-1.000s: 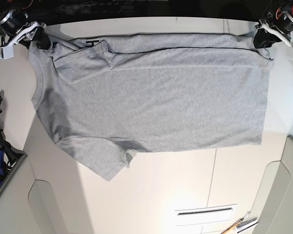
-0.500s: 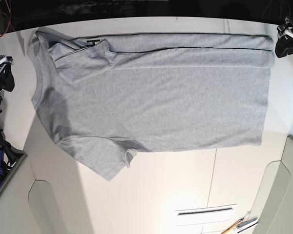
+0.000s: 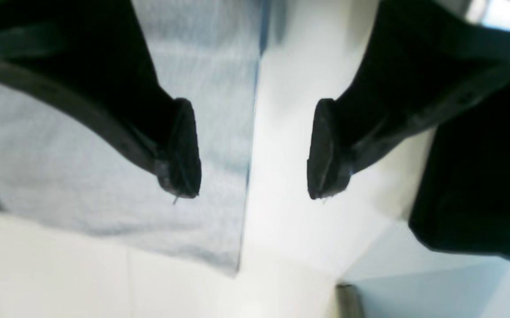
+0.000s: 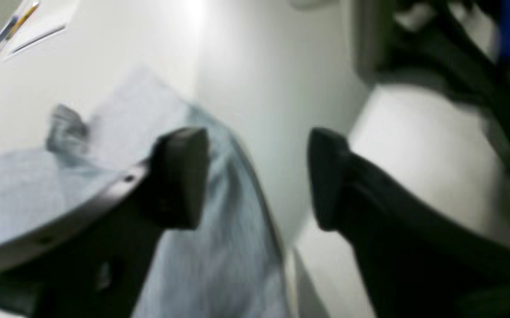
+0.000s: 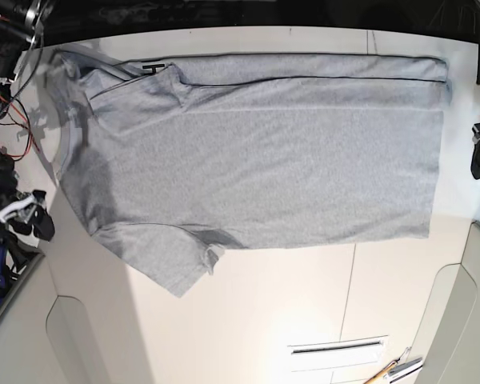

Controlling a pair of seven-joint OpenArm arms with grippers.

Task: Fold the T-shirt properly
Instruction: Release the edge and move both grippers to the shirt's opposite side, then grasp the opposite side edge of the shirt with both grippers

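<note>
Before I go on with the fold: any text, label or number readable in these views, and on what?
None can be read.
T-shirt: a sliver of black print shows at the folded far edge near the sleeve, too little to make out any letter.
Both wrist views: blurred, no text visible.

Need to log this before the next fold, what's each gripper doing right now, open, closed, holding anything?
Left gripper: open, holding nothing, above the T-shirt hem edge.
Right gripper: open, holding nothing.
</note>
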